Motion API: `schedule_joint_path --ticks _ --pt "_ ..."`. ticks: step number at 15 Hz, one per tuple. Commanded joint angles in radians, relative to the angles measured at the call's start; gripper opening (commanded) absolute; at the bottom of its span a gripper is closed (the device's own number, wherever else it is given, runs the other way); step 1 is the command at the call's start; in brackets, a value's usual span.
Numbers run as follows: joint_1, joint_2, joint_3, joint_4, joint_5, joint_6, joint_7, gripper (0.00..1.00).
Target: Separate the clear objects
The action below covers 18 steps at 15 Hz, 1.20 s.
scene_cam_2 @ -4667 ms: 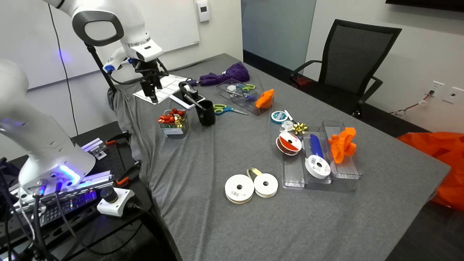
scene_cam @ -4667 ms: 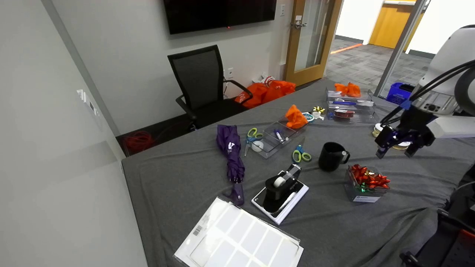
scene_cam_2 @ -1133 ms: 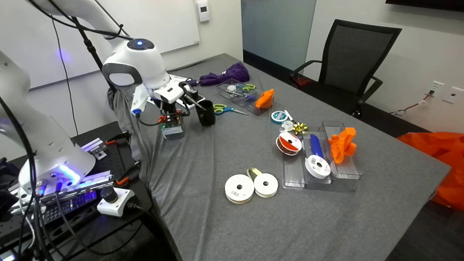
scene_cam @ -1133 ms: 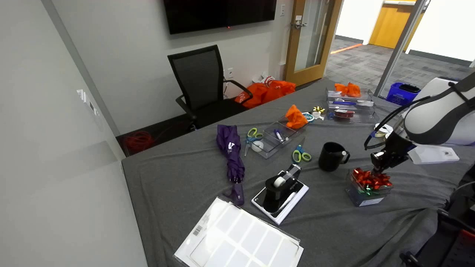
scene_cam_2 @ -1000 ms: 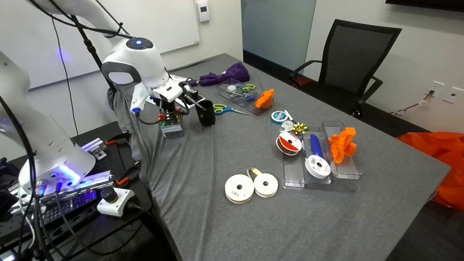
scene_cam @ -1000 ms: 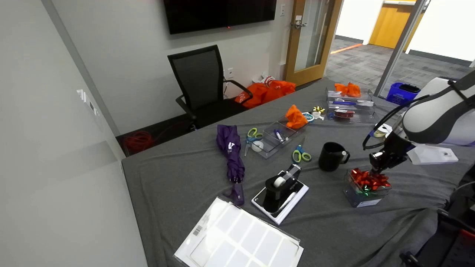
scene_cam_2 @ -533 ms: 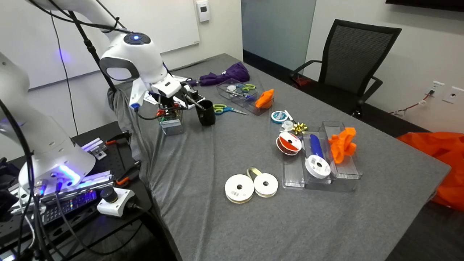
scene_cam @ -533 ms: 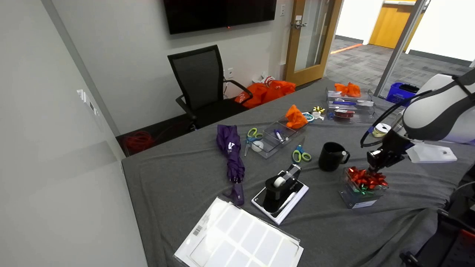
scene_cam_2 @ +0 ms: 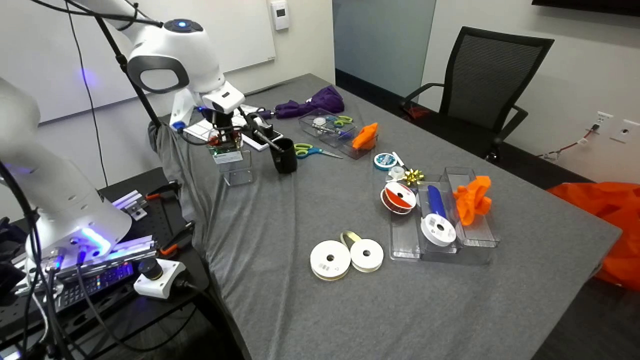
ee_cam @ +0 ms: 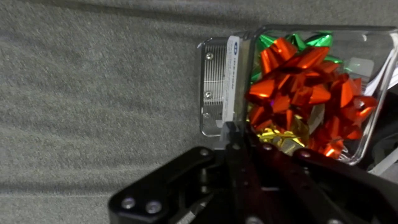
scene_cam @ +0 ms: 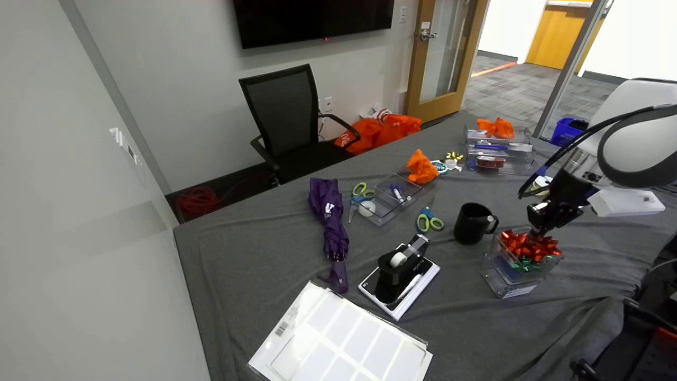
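Observation:
Two clear objects show, both small transparent trays. The upper tray, holding red, green and gold shiny bows, hangs above the lower tray and is shifted to one side of it. My gripper is shut on a side wall of the upper tray, one finger on each side of the rim. Below it, the lower tray rests on the grey cloth, with its ribbed floor partly visible in the wrist view. Whether the two trays still touch at a corner I cannot tell.
A black mug stands close beside the trays. Scissors, a tape dispenser on a notebook and a purple umbrella lie farther off. White ribbon rolls and a larger clear organizer sit elsewhere on the table.
Several seconds ago my gripper stood open, away from the trays. It then closed on the upper tray's wall. Over the last half second the upper tray has risen, uncovering more of the lower one.

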Motion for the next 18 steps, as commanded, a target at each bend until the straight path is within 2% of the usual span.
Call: schedule_joint_path --ticks 1,5,8,14,18 --pt "0.014 -0.197 -0.024 -0.024 -0.077 -0.187 0.076 0.01" --pt "-0.015 -0.325 -0.082 -0.016 -0.154 -0.335 0.029 0.01" --pt "-0.054 -0.355 -0.154 -0.006 -0.211 -0.368 -0.030 0.01" --pt "-0.135 -0.243 -0.280 -0.002 -0.302 -0.206 -0.158 0.01" --pt "-0.144 -0.113 -0.341 -0.005 -0.296 -0.034 -0.225 0.01"
